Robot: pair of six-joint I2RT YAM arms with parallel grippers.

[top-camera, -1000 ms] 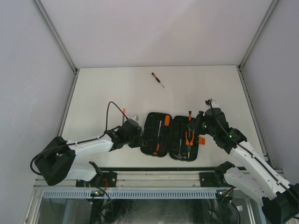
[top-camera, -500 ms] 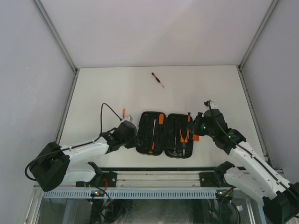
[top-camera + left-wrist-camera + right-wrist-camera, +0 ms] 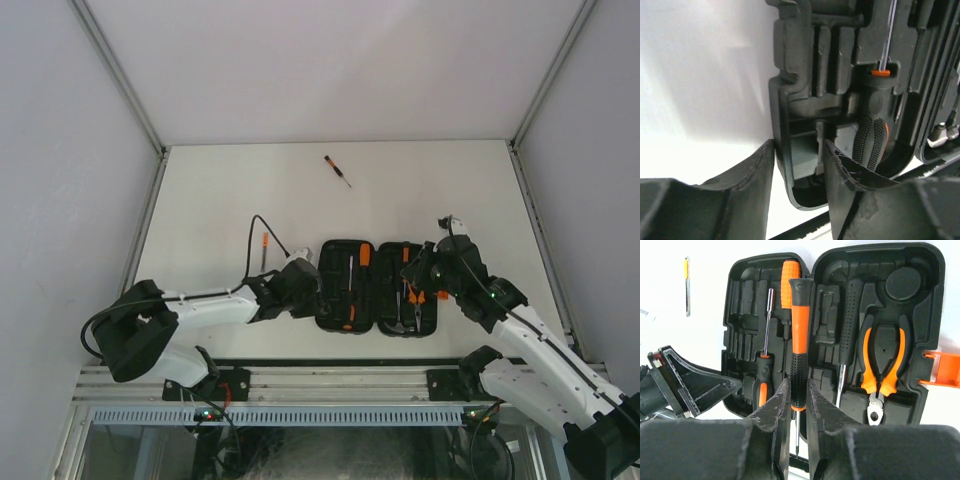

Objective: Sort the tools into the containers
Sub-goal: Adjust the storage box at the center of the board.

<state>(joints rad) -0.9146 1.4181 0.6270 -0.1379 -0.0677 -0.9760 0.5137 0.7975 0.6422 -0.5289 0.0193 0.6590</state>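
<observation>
Two changes matter: the case (image 3: 385, 325), lower centre, has slid right, and the left tool (image 3: 799, 150) straddles its rim, grip uncertain. The right tool (image 3: 799, 390) clamps a screwdriver (image 3: 798, 330) over it, ready to place.

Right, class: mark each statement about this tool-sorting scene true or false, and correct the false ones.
1. The case lies open. True.
2. The right gripper is empty. False: it is shut on a screwdriver.
3. The pliers sit in the case. True.
4. Every tool is in the case or in a gripper. False: a loose screwdriver lies on the table, beyond the case.
5. The left gripper straddles the case's rim. True.
</observation>
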